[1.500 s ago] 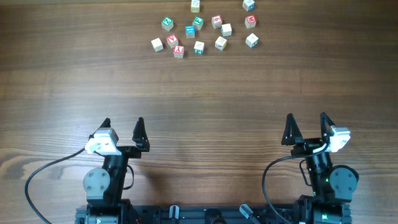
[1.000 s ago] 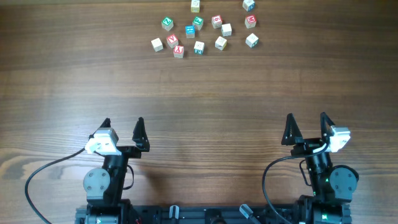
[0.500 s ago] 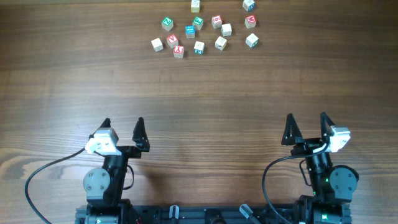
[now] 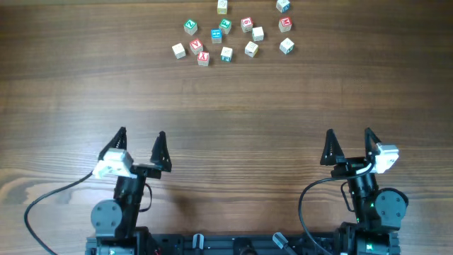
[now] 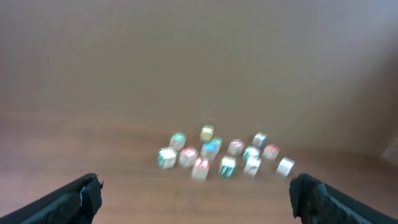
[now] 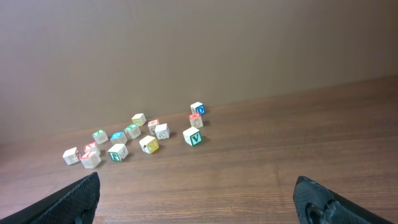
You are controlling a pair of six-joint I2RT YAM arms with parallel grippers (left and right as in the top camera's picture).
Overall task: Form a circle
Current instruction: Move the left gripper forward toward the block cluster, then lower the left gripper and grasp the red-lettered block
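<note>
Tight trio of tiny wooden letter cubes (image 4: 196, 47) is sitting at the far side of the brown wood-grain table (image 4: 233, 106), left of centre. Two are showing red print, one is showing a pale face. The pale one is lying leftmost. One red one is lying just beside it to the right. The other red one is lying slightly nearer and further right. Whether their sides are touching, cannot tell.

Looser spread of mixed-colour wooden letter cubes (image 4: 246, 25) is lying just right of the trio and stretching toward the far edge. Green, blue, red and plain faces are showing. Most are standing apart from each other.

Left black two-finger gripper (image 4: 141, 134) is hovering at the near left of the table, well apart from all cubes. Its jaws are standing wide apart and gripping nothing. Right black two-finger gripper (image 4: 348, 133) is sitting at the near right, likewise spread wide with only bare wood between its fingers.

Left wrist view is coming through blurred, with the cubes showing as smeared colour patches far ahead between the finger ends. Right wrist view is showing the trio at the far left end of the cluster.
</note>
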